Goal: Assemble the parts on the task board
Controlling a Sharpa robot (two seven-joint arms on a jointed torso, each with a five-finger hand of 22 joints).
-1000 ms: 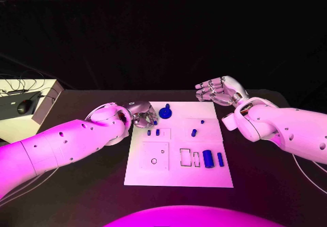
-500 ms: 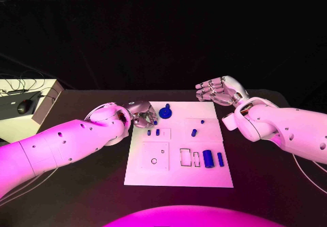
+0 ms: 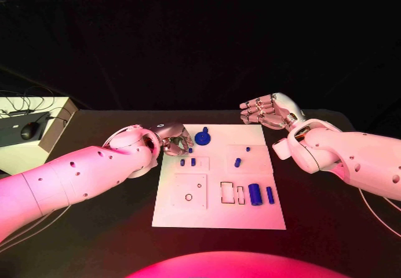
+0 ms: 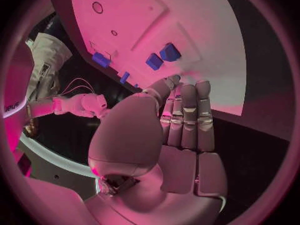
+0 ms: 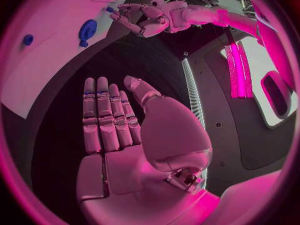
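The white rectangular task board (image 3: pixel 219 215) is lying mid-frame on the black table (image 3: pixel 100 237), small blue parts (image 3: pixel 255 194) on it. Left robot hand (image 3: pixel 174 139) is hovering at its upper-left corner, empty, fingers extended; right robot hand (image 3: pixel 266 111) is hovering upper right, likewise empty.

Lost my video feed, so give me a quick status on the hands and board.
Left hand open, at the board's far left corner. Right hand open, off the far right corner. Blue parts on board, none held. Nothing in the way.
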